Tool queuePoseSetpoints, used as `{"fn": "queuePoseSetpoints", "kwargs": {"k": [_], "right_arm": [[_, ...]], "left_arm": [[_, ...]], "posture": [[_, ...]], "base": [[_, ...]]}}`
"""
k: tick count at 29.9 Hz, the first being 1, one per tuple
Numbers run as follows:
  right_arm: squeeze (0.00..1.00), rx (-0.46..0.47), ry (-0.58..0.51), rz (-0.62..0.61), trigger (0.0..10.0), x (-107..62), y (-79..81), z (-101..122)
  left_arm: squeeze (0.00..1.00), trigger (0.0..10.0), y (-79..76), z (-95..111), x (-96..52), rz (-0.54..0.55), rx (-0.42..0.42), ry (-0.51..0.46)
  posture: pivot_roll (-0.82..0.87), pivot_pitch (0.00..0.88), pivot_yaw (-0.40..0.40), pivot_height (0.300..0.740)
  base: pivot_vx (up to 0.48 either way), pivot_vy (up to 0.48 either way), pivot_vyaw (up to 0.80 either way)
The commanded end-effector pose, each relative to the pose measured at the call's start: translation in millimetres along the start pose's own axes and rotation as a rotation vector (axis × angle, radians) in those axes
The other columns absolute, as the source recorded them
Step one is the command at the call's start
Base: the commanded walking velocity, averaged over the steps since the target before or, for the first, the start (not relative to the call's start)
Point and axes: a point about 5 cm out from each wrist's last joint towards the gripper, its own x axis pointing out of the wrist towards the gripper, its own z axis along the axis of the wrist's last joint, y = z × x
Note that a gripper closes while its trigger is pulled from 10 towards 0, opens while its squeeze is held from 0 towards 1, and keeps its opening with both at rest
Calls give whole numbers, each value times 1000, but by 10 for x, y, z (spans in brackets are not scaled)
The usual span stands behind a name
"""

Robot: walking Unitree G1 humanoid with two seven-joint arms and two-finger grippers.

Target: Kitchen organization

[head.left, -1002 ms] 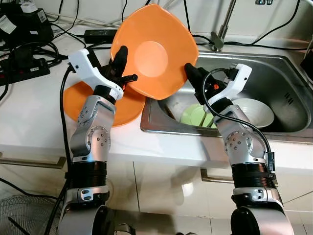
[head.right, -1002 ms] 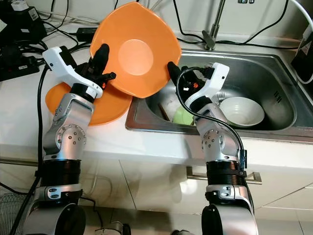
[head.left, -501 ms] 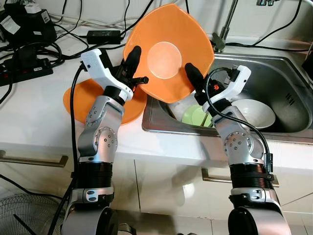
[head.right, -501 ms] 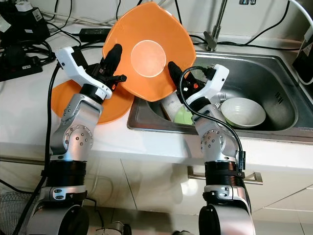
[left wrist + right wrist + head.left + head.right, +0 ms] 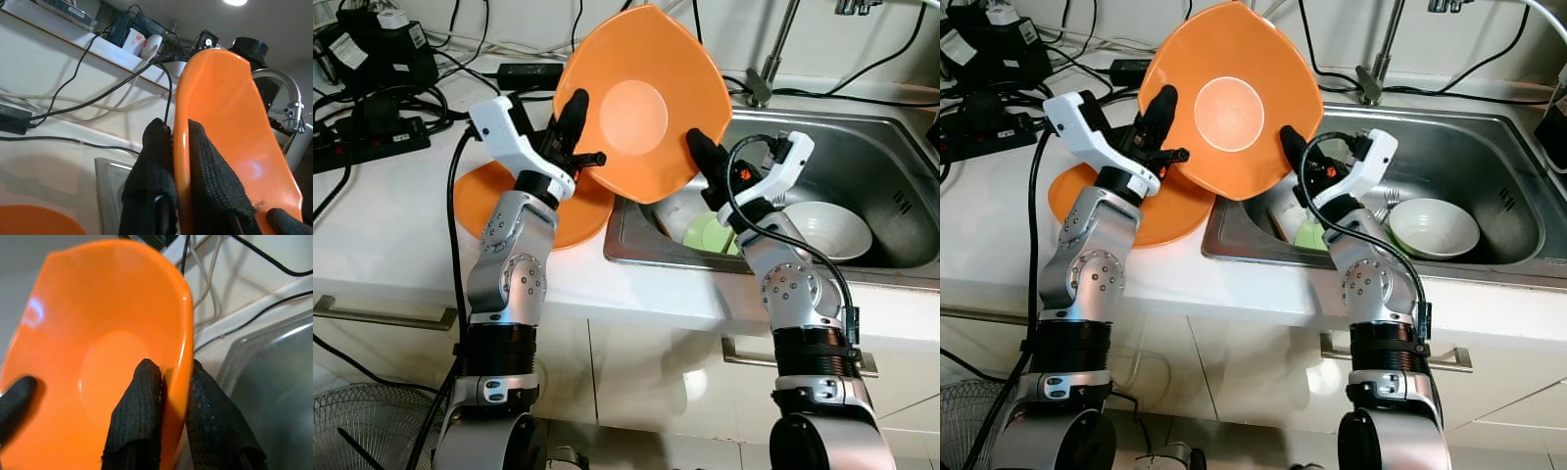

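Observation:
A large orange plate (image 5: 641, 103) stands tilted in the air over the left end of the sink, its hollow side facing me. My left gripper (image 5: 573, 125) is shut on its left rim; the rim (image 5: 182, 132) runs between the two black fingers (image 5: 154, 161). My right gripper (image 5: 700, 162) is shut on the plate's lower right rim (image 5: 177, 372). A second orange plate (image 5: 489, 191) lies flat on the white counter under my left arm.
The steel sink (image 5: 862, 157) holds a white bowl (image 5: 827, 225), a green plate (image 5: 710, 233) and a fork. The tap (image 5: 773, 49) rises behind it. Black power strips, adapters and cables (image 5: 382, 93) crowd the counter's back left. A fan (image 5: 352, 431) stands on the floor.
The plate, held by both grippers, moved slightly right over the sink, then eased back a little left. The view also shifted slightly.

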Motion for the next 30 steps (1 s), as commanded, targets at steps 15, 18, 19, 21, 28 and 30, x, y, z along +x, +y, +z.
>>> {"fn": "queuePoseSetpoints", "kwargs": {"k": [15,18,19,21,28,30], "right_arm": [[0,13,-37,-7,0,-7,10,103],[0,18,-61,-39,0,-1,-23,147],[0,33,-99,-71,0,6,-59,207],[0,41,-119,-84,0,8,-74,238],[0,86,-248,-203,0,17,-226,484],[0,82,-275,-241,0,13,-277,551]], "left_arm": [[1000,10000,-64,10,12,-30,33,1],[1000,10000,-75,-12,0,-40,36,15],[1000,10000,-84,-30,-8,-46,44,29],[1000,10000,-87,-39,-11,-48,49,36],[0,10000,-90,-82,-17,-49,62,64],[0,10000,-94,-88,-17,-51,59,70]], "posture": [[67,18,18,740],[68,21,18,740],[68,24,16,740],[68,24,16,740],[70,26,14,740],[70,26,14,740]], "base": [[0,0,0],[0,0,0],[0,0,0],[0,0,0],[0,0,0],[0,0,0]]}}
